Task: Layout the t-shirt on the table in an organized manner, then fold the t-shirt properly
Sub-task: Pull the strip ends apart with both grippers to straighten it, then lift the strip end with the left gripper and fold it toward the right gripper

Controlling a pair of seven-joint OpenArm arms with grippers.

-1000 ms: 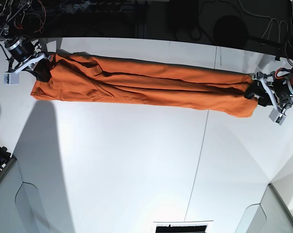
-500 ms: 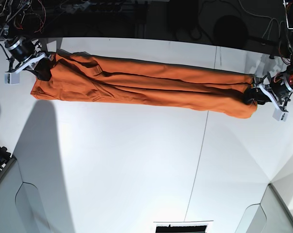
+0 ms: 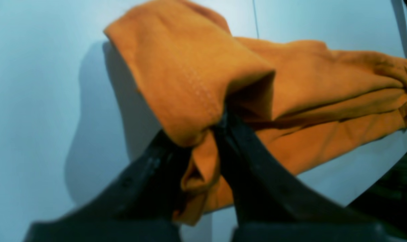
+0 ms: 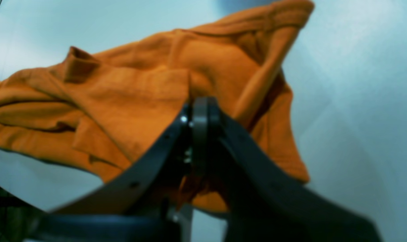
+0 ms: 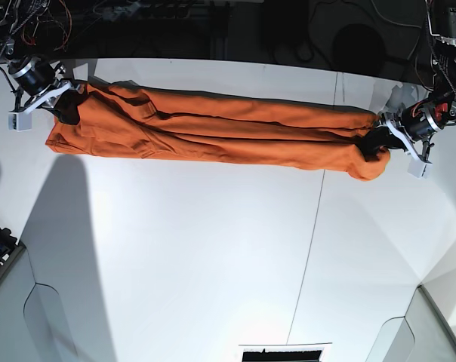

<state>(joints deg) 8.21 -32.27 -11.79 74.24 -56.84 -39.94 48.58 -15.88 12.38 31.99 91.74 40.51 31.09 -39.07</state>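
Here, garment: the plain bright orange cloth t-shirt point(image 5: 213, 128) is shown bunched lengthwise into a long roll, stretched between the two grippers over the far part of the large smooth white tabletop point(image 5: 213, 264).
Left gripper point(image 3: 207, 134): the dark jaws are seen pinched together on a gathered wad of the orange cloth, with a loose fold draped ahead of and above the tips.
Right gripper point(image 4: 198, 111): the jaws are pressed together on the other end of the garment, cloth fanning out ahead of and to both sides of the tips.
Step in hand: judged to be the spreading-out before any fold.
Technique: even tension should be kept between the grips, and the roll should be lowered so that the hanging layers open flat instead of stacking.
Risk: a bunched grip may be holding several layers, so twists could be locked in.
Seam: the thin dark line point(image 5: 311, 249) can be used as an alignment guide.
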